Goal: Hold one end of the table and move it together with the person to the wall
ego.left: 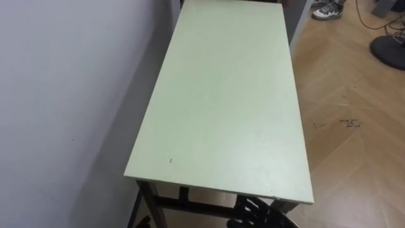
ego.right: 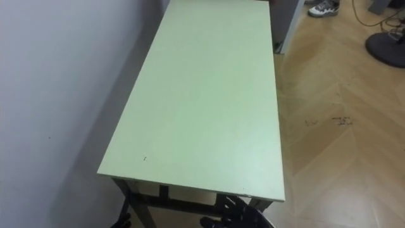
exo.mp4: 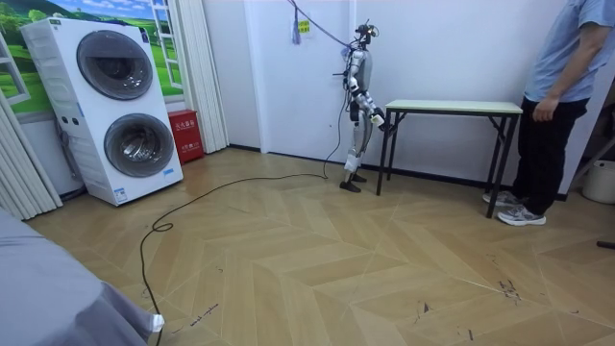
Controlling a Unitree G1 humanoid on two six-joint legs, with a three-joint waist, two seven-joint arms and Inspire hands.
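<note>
1. Flooring [exo.mp4: 317, 279] of pale herringbone wood, spread wide in the room view; white wall [ego.left: 57, 95], plain and matt, at the eye views' left.
2. Stacked white laundry machines [exo.mp4: 115, 111] with round glass doors, at the room view's far left.
3. Counter [ego.left: 228, 95]: long rectangular pale-green top, smooth, on dark metal legs, lengthwise against the wall; robot standing at one end, person [exo.mp4: 562, 106] at the other, a hand just beside the far edge.
4. Right hand [ego.right: 233, 214], dark, tucked under the counter's near edge by its right leg; open.
5. Left hand [ego.right: 124, 221], barely peeking below the near left corner; grip impossible to tell.
</note>
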